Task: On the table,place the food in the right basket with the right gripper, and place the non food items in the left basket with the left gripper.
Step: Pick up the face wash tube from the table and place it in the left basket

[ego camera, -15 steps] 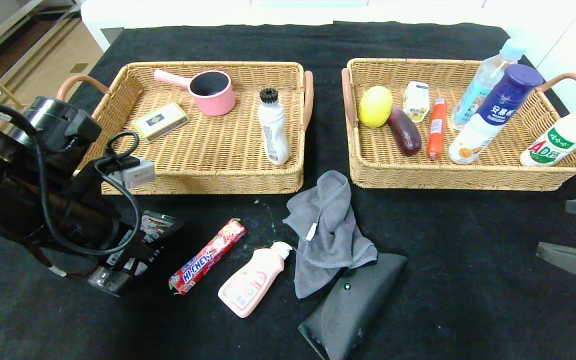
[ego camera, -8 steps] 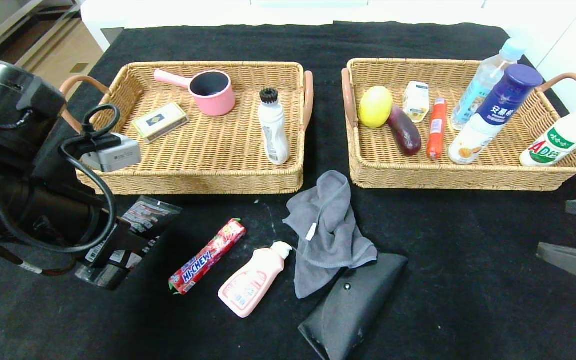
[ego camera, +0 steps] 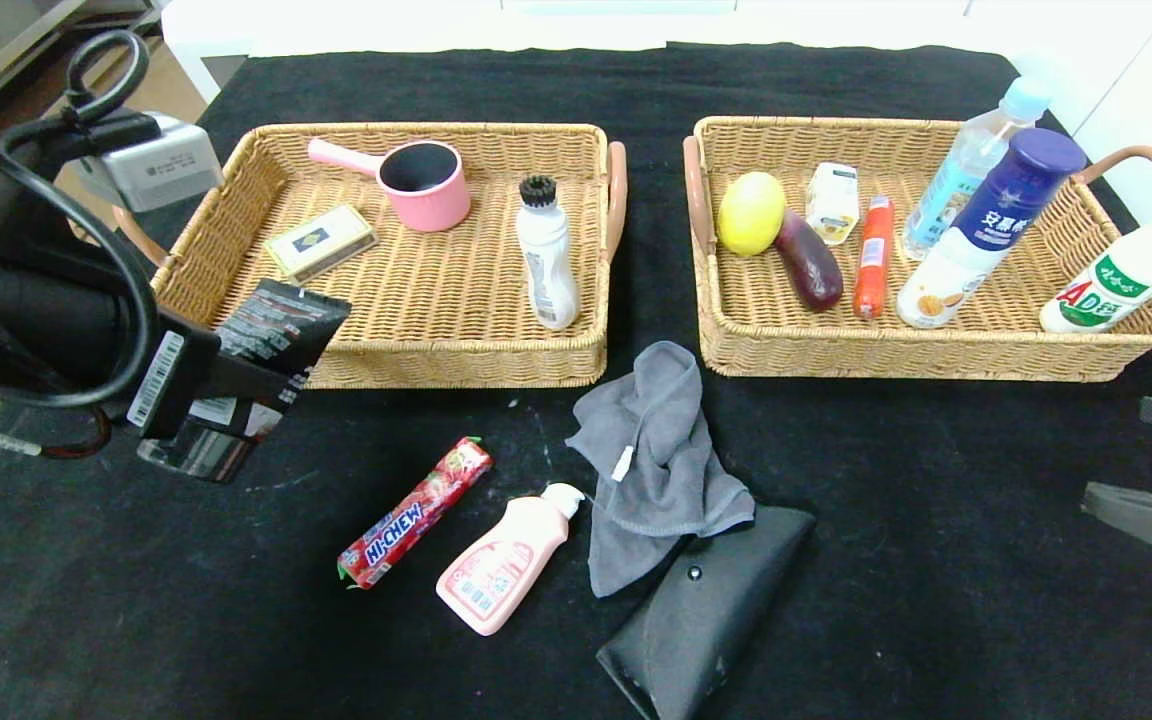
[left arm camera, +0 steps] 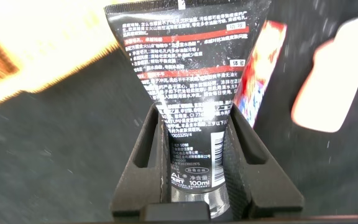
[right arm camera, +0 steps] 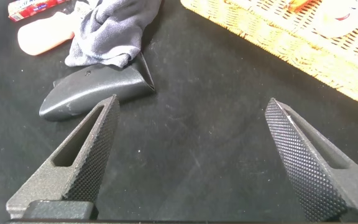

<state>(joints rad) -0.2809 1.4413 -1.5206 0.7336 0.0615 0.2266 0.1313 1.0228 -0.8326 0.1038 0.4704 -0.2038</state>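
Note:
My left gripper (ego camera: 236,385) is shut on the black squeeze tube (ego camera: 271,335), held in the air at the left basket's (ego camera: 406,352) front left corner. In the left wrist view the tube (left arm camera: 185,56) sits clamped between the fingers (left arm camera: 143,140). On the table (ego camera: 936,560) lie the red HI-CHEW stick (ego camera: 414,513), the pink bottle (ego camera: 501,563), the grey cloth (ego camera: 656,460) and the black glasses case (ego camera: 701,610). The white bottle with a blue cap (ego camera: 991,225) leans in the right basket (ego camera: 916,355). My right gripper (ego camera: 1112,450) stands open and empty over the table at the right edge.
The left basket holds a pink saucepan (ego camera: 421,182), a card box (ego camera: 321,242) and a white bottle with a black cap (ego camera: 546,255). The right basket holds a lemon (ego camera: 750,212), an eggplant (ego camera: 809,262), an orange sausage (ego camera: 873,255) and other bottles (ego camera: 1116,275).
My left arm has risen and moved back towards the left basket, carrying the black tube up off the table. The right gripper has stayed still.

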